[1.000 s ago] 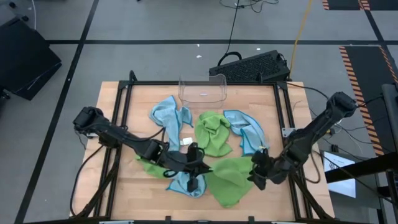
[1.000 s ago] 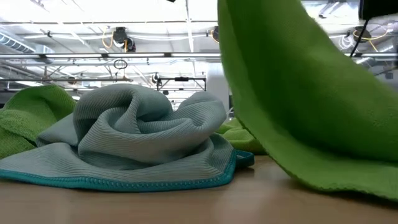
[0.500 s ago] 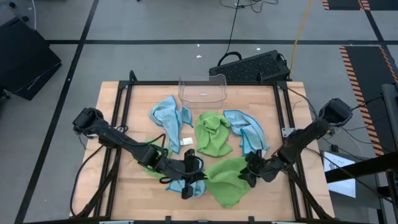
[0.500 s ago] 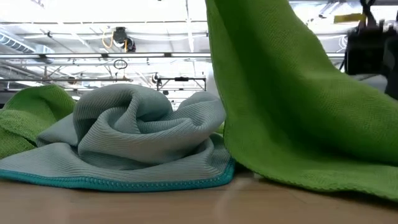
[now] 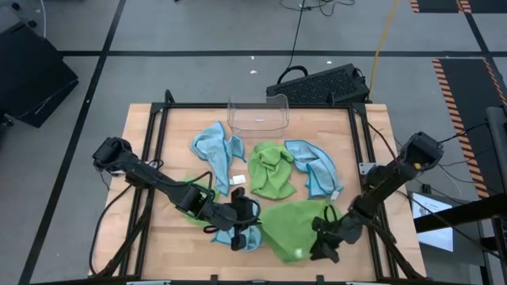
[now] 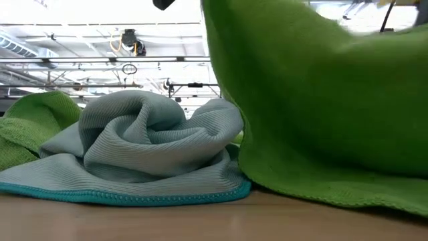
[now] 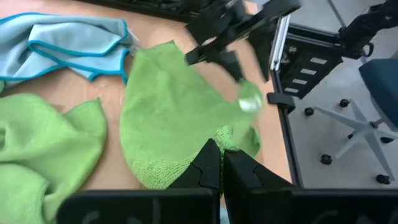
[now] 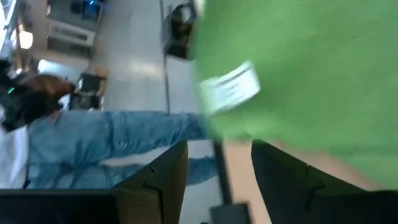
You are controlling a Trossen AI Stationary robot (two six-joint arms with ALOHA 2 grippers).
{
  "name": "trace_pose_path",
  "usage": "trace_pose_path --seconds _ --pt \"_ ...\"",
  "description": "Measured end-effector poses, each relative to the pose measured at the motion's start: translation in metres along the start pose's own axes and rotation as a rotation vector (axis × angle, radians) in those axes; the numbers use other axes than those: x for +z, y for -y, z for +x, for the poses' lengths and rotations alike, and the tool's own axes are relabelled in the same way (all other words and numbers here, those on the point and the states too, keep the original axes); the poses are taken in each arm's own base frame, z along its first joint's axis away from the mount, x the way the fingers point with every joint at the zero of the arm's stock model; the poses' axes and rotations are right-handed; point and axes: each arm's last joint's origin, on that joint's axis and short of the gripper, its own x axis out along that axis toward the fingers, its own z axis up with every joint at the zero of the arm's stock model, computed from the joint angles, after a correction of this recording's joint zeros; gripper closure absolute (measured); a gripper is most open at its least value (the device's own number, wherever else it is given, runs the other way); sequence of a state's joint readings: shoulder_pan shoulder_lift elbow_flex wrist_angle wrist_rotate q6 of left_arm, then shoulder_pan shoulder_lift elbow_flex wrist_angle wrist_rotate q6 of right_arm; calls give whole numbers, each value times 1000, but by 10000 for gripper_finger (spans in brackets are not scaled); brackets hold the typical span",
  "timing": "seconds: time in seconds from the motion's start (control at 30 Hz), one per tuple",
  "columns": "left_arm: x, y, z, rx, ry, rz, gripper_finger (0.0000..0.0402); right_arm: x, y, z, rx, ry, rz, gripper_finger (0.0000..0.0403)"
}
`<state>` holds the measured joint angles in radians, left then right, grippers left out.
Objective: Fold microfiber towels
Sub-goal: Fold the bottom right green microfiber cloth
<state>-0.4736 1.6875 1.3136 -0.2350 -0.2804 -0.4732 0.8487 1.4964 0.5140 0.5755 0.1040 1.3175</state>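
A lime green towel (image 5: pixel 287 226) (image 6: pixel 321 120) hangs from my left gripper near the table's front. My left gripper (image 5: pixel 247 215) (image 7: pixel 222 167) is shut on its left end. My right gripper (image 5: pixel 321 237) (image 8: pixel 217 146) is at its right end, beside the white tag (image 8: pixel 230 84) (image 7: pixel 249 102). A crumpled light blue towel (image 5: pixel 238 237) (image 6: pixel 147 147) lies on the wood just under my left gripper. Another green towel (image 5: pixel 188 207) lies under the left arm. My left gripper pinches the green towel's edge (image 7: pixel 233 138) at its left end between its two fingers, slanting down from the table's left. That end is raised, and the towel's lower edge (image 6: pixel 321 191) rests on the table. My right gripper is part open at the green towel's right corner (image 8: pixel 214 127) next to the white tag, coming from the table's right and slanting down. Blur hides the exact contact. The cloth is raised at this end and spans across to the left gripper.
Farther back lie a light blue towel (image 5: pixel 218 146), a green one (image 5: pixel 269 170) and another light blue one (image 5: pixel 313 170). A clear plastic bin (image 5: pixel 257 115) stands at the far edge. A black frame (image 5: pixel 360 158) runs round the table. A person sits near the table (image 8: pixel 93 143).
My right gripper has gone down and toward the table's near edge, tipping lower, without holding the green towel. The towel has spread out wider between the two grippers, and its hanging edge now sits closer to the blue towel.
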Motion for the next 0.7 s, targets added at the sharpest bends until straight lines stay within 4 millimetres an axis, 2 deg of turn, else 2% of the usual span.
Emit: trace_pose_path --seconds 0.17,0.3,0.4,0.57,0.7 --pt "-1 0 0 2 -9 7 396 -11 -3 -1 -28 -16 -57 232" --pt "-1 0 0 2 -9 5 397 -11 -7 0 -58 84 -169 232" --pt "-1 0 0 3 -8 7 393 -7 -18 3 -76 133 -306 232" --pt "0 -1 0 -8 -8 15 398 -4 -47 16 -82 93 -485 232" --pt "0 -1 0 -11 -6 26 394 -5 -54 32 -160 32 -568 232"
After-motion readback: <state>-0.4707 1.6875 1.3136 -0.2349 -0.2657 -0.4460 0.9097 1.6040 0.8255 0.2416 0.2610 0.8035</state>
